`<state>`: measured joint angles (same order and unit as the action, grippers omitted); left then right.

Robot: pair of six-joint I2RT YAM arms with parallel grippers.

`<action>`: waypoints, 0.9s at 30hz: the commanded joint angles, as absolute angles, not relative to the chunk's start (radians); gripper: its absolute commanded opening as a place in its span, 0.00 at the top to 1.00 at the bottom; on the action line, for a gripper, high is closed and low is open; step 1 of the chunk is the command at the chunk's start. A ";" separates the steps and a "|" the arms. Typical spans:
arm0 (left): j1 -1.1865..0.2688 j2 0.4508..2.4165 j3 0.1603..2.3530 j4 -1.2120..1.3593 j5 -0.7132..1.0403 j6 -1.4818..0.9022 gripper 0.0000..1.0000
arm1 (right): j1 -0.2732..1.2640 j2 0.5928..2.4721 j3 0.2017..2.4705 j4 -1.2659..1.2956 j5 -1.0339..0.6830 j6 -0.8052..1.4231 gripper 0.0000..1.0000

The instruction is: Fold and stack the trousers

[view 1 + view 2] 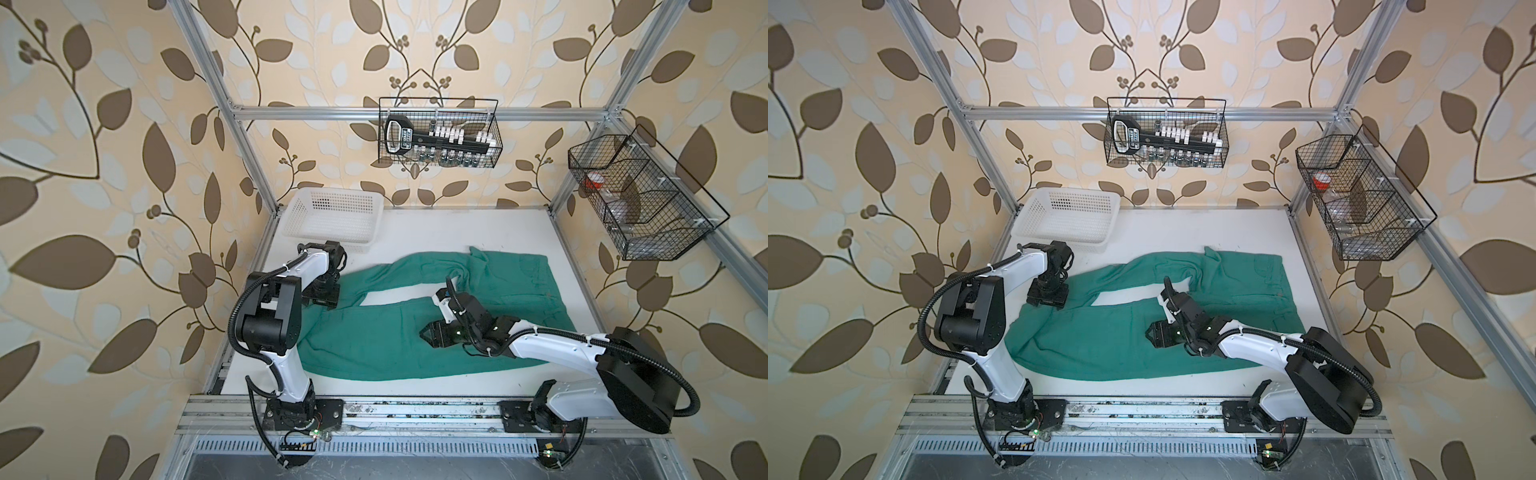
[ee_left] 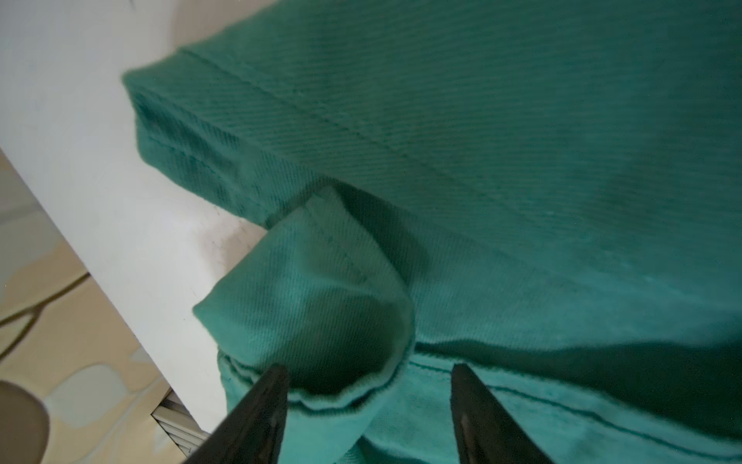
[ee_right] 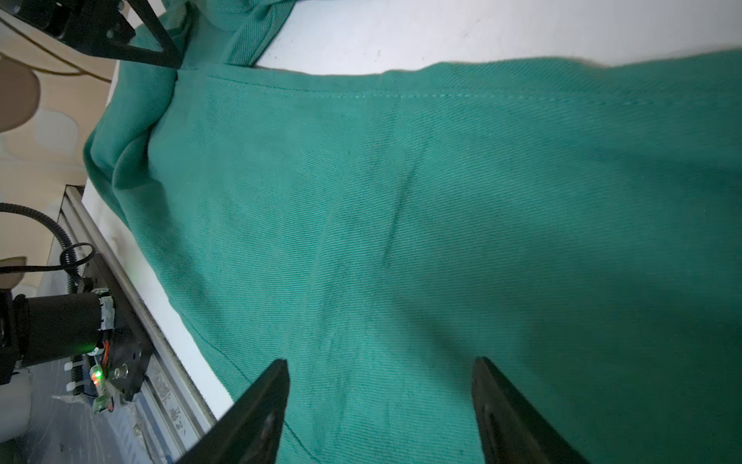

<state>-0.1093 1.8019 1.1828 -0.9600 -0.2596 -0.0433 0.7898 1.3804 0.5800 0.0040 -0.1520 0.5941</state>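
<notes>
My left hand (image 2: 369,367) is open around a folded cuff of the trousers (image 1: 374,345), my right hand (image 3: 381,361) open over one leg

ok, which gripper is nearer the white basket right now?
Left. The left gripper hangs over the leg ends of the trousers, just in front of the basket. The right gripper is mid-table over the near leg, clearly farther from it.

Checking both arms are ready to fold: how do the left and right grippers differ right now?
The left gripper straddles a curled cuff of the trousers; the right gripper faces only flat leg cloth. The left points down at the leg ends, the right reaches sideways mid-leg. Both are open.
</notes>
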 commanded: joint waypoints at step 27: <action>0.141 1.622 1.299 -1.093 -0.385 -0.214 1.00 | 0.918 1.860 0.929 0.127 0.069 0.539 0.29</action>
<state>0.0814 1.6703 1.2854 -1.0546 -0.3286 -0.1379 0.9199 1.8183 0.9077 0.1265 0.0048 0.5579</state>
